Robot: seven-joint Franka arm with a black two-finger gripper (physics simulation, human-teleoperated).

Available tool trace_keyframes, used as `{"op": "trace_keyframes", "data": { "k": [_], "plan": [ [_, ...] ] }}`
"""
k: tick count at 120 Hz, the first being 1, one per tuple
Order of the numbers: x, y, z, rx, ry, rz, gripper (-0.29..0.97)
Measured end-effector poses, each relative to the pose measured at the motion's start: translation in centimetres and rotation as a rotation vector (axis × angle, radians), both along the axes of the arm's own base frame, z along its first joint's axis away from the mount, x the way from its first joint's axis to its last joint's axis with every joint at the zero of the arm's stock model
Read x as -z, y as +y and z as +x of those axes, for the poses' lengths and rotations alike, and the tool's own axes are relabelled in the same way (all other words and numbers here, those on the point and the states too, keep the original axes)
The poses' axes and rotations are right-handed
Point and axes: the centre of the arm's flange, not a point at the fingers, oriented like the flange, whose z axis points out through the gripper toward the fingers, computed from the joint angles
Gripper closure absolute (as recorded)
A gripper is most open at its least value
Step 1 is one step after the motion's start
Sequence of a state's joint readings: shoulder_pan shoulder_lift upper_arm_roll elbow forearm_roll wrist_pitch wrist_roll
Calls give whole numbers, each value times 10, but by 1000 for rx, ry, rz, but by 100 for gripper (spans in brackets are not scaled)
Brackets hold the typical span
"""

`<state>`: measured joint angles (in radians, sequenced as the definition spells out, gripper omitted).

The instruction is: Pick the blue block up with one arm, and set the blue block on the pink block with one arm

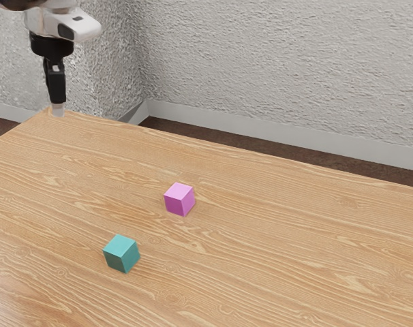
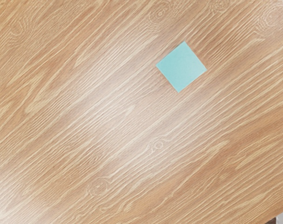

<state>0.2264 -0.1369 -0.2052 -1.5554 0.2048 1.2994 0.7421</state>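
Observation:
The blue block (image 1: 121, 253), a small teal-blue cube, sits on the wooden table toward its near side in the exterior view. In the wrist view the blue block (image 2: 181, 66) appears from above as a tilted square, far below my hand and off to one side. The pink block (image 1: 179, 199) stands on the table a short way behind the blue one, toward the exterior view's right, and the two are apart. My gripper (image 1: 57, 109) hangs high over the table's far left corner, pointing down, well away from both blocks and holding nothing.
The wooden table (image 1: 281, 231) stretches wide around the blocks. A grey textured wall (image 1: 281, 61) with a pale baseboard runs behind the table's far edge.

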Motion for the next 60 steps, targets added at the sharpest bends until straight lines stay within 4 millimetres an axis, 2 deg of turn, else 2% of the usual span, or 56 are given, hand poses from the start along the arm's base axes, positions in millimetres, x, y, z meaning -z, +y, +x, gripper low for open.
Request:
{"op": "trace_keyframes", "data": {
  "k": [13, 23, 36, 54, 60],
  "plan": [
    [25, -52, 19, 106, 14, 3, 0],
    [60, -73, 27, 140, 45, 5, 0],
    [101, -80, 39, 127, 66, 3, 0],
    [163, -78, 56, 78, 91, -3, 0],
    [177, -76, 60, 56, 84, -4, 0]
  ]
}}
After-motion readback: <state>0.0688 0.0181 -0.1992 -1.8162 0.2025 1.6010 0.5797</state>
